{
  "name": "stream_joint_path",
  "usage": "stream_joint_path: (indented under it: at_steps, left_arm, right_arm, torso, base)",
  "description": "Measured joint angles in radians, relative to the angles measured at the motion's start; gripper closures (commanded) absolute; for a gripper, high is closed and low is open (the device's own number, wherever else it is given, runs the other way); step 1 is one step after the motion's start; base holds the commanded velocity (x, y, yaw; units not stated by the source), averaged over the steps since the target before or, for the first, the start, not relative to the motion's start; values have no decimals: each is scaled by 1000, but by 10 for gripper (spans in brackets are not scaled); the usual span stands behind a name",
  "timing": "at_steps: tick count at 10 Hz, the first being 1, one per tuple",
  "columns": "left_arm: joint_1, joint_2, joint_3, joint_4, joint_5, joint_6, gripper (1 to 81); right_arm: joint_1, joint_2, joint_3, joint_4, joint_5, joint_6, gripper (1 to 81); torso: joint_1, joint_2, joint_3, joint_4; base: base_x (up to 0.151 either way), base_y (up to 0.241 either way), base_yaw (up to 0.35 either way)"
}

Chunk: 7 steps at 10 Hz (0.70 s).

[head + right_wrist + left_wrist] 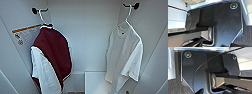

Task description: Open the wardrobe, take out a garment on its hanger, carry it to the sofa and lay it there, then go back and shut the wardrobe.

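Note:
The wardrobe (87,37) stands open in front of me in the head view, white inside. On the right, the white garment (126,55) hangs on its slim whitish hanger (128,15) from a black hook (135,6) on the right inner wall. It hangs free, with nothing touching it. The sofa is out of view.
A maroon jacket with white sleeves (51,60) hangs from a black hook (35,10) on the left inner wall. A printed label (26,33) is stuck on the wall behind it. A low white shelf (95,80) sits at the wardrobe's bottom. Dark carpet (175,87) lies under the arms.

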Motion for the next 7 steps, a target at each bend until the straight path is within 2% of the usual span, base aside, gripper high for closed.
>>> stream_joint_path:
  at_steps: [4, 5, 7]
  left_arm:
    - [7, 1, 0, 0, 4, 0, 10]
    - [7, 4, 0, 0, 4, 0, 10]
    - [3, 8, 0, 0, 8, 0, 10]
  right_arm:
    - [-4, 2, -9, 0, -6, 0, 10]
    - [0, 3, -10, 0, -5, 0, 10]
    - [-1, 3, -10, 0, 2, 0, 10]
  torso:
    - [-1, 0, 0, -5]
    - [-1, 0, 0, -21]
    - [-1, 0, 0, -80]
  base:
    - [0, 0, 0]
    - [0, 0, 0]
    - [0, 0, 0]
